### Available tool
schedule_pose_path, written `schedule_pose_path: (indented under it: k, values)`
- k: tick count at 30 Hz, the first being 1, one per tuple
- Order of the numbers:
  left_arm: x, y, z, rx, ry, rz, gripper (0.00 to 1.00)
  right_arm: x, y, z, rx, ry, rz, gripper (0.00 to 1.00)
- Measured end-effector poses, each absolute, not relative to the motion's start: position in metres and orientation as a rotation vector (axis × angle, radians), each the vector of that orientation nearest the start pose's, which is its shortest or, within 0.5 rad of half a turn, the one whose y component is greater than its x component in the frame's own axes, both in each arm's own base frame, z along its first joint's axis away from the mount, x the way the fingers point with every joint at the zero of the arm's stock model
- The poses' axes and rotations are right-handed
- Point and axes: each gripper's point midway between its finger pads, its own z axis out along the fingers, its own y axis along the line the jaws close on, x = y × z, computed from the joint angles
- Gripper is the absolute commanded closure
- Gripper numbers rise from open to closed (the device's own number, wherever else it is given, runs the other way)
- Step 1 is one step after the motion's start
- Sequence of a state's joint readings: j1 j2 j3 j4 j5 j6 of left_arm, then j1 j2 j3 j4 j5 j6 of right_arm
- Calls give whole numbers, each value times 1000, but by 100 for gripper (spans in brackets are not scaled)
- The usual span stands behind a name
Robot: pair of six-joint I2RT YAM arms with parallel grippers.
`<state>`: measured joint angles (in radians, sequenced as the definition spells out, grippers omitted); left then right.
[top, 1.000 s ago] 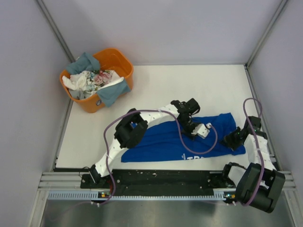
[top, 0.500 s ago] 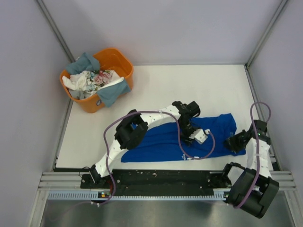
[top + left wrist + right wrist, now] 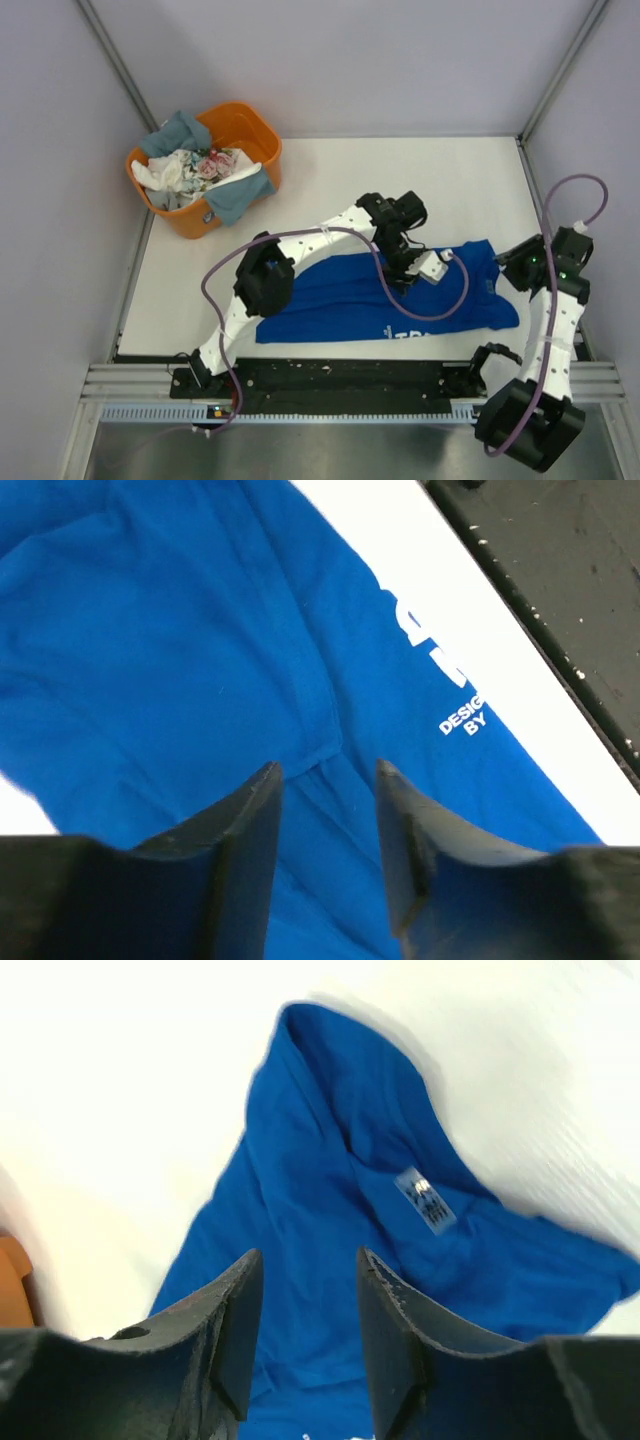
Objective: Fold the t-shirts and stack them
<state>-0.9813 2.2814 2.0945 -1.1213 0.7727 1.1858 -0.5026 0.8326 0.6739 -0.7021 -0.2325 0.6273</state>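
A royal blue t-shirt (image 3: 330, 300) lies spread along the front of the white table (image 3: 350, 180), with white lettering (image 3: 455, 680) near its front edge and its neck label (image 3: 425, 1200) showing. My left gripper (image 3: 397, 280) (image 3: 327, 770) hovers open over the middle of the shirt (image 3: 180, 660), nothing between its fingers. My right gripper (image 3: 515, 268) (image 3: 307, 1255) is open above the shirt's right end (image 3: 330, 1150), also holding nothing. More t-shirts, grey-blue (image 3: 180, 130), white (image 3: 165, 172) and floral (image 3: 210, 162), sit bunched in the orange tub.
The orange tub (image 3: 250, 125) stands at the back left corner of the table. Grey walls close in the left, back and right sides. A black base rail (image 3: 330, 375) runs along the near edge. Purple cables (image 3: 440, 305) loop off both arms.
Both grippers have gone from shut to open and let go of the blue shirt. The right arm lifted up and back, away from the shirt's right end. The left gripper shifted slightly back.
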Motion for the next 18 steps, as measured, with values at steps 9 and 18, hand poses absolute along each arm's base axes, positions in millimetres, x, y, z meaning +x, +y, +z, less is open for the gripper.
schedule_pose_path:
  k: [9,18]
  values:
    - [264,-397,109,-2697,-2061,856,89,273,-54,89,1069,2341,389,90]
    - [315,-236,40,-2085,-2563,545,88,301,-46,49,1015,2492,359,95]
